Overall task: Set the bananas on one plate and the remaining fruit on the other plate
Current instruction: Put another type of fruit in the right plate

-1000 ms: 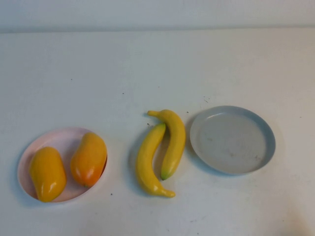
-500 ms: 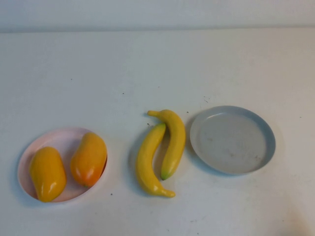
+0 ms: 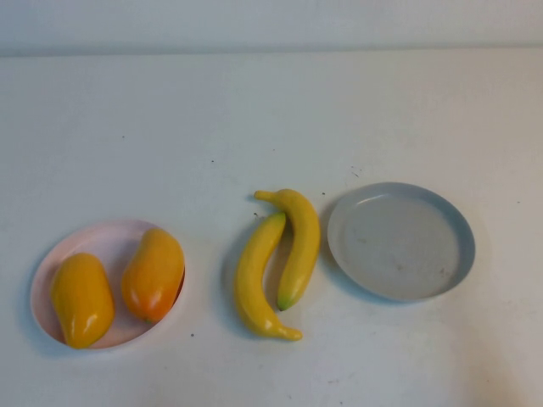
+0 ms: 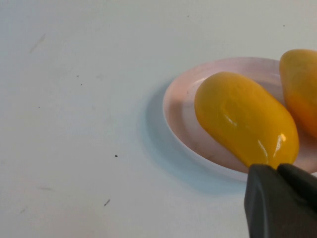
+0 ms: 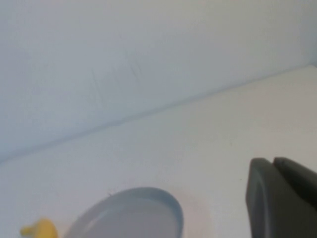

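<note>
Since both mangoes are already plated: half the job looks done, the bananas are what's left.
Pink plate: the round pale pink shallow plate [image 3: 59,254] sits near-left on the white table [image 3: 127,127], holding the plain yellow-orange oval mango [image 3: 81,299] and the bigger orange-red blushed mango [image 3: 153,273] side by side.
Bananas: two long curved glossy yellow bananas, the left banana [image 3: 257,278] and the right banana [image 3: 297,244], lie on the table touching each other, between the two plates.
Grey plate: the round grey-blue shallow plate [image 3: 458,246] with dark specks is just right of the bananas, nothing on it.
Risk 1: the bananas are pressed together, so grabbing one could drag or roll the other, maybe away from the plate.
Risk 2: they're glossy and curved, so my guess is a pinch off-centre lets one swivel or slip out.
Risk 3: each looks nearly as long as the plate is wide, so a sloppy drop could leave an end hanging over the rim.
Left hand: the left hand [image 4: 282,201] hangs close by the pink plate near the plain mango, touching nothing I can see; can't tell how it's set.
Right hand: the right hand [image 5: 280,196] is over the table beside the grey plate, holding nothing visible; can't tell either.
</note>
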Robot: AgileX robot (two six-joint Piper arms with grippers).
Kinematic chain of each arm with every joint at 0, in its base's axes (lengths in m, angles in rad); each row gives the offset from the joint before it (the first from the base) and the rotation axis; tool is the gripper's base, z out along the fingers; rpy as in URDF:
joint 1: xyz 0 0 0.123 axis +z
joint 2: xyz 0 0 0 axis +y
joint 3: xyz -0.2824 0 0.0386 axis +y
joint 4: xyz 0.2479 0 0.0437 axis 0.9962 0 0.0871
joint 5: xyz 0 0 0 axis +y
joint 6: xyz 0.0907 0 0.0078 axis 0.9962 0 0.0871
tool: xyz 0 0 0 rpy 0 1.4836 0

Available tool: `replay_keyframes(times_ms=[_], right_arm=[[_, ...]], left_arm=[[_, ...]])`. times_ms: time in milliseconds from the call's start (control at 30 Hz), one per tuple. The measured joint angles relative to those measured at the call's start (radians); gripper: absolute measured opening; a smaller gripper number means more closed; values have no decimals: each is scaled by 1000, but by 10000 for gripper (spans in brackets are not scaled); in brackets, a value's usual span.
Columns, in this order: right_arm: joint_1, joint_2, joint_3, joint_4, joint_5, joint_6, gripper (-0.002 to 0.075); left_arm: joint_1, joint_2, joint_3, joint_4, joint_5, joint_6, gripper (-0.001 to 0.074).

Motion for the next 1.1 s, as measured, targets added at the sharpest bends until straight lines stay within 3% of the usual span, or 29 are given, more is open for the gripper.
replay_keyframes(times_ms=[200,367,733,967,1100], right_arm=[[0,0,0,224,-57,0,-15],[0,27,-100,311,145,0,-15],[0,589,-562,147,796,0,-15],[10,967,-783,112,890,-97,-15],[109,1147,-905,110,874,-116,-15]], left_arm=[[0,0,0,0,0,0,1],[0,0,0,0,0,0,1],[0,0,0,0,1,0,0],[0,0,0,0,1,0,0],[0,0,0,0,1,0,0]])
